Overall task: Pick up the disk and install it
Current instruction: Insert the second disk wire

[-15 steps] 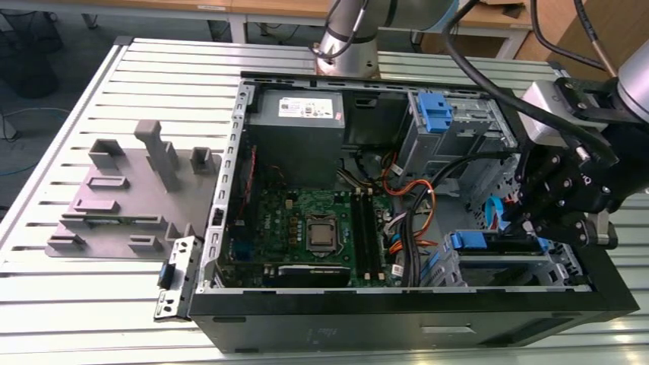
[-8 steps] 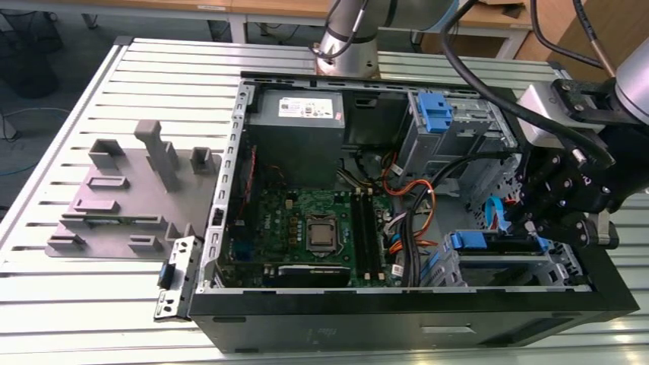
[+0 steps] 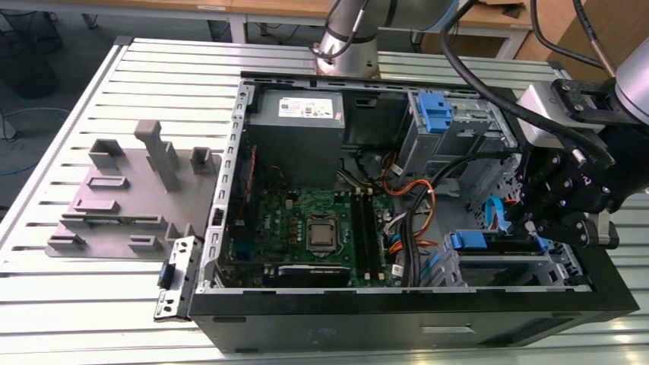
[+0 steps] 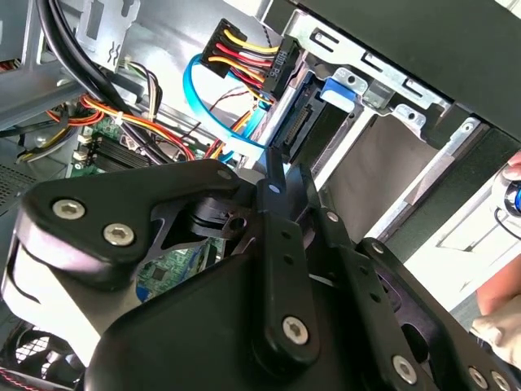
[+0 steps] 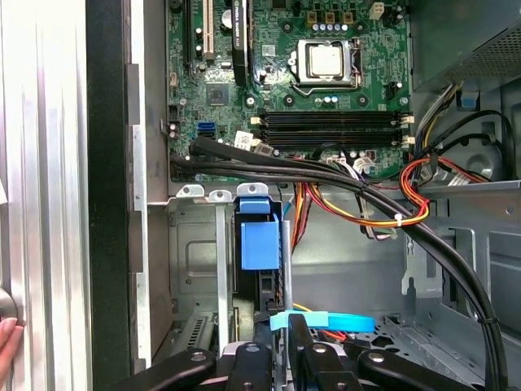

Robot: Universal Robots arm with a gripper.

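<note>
— Black linkage of the gripper sits closest to us in the second wrist view, and it covers much of what we would like to check
— Can we say how wide it stands, or whether it has hold of anything?
— It stands part open, but whether it has hold of anything we cannot tell. Its tip is right at the disk, yet its own body hides the contact
— Where is the disk, then?
— On edge in the drive cage, in a corner of the open computer case at the exterior view's right. We judge it stands that way so its connector end faces up, out of the case's open side. There the light-blue data cable and the red-and-yellow power plug can reach it
— And the case lying flat, side panel off?
— So the arm can come in from above, we think
— What else escapes us?
— How deep the disk sits in its bay, and whether any cable is plugged into it. A person's hand is cut off at the frame edge
</note>
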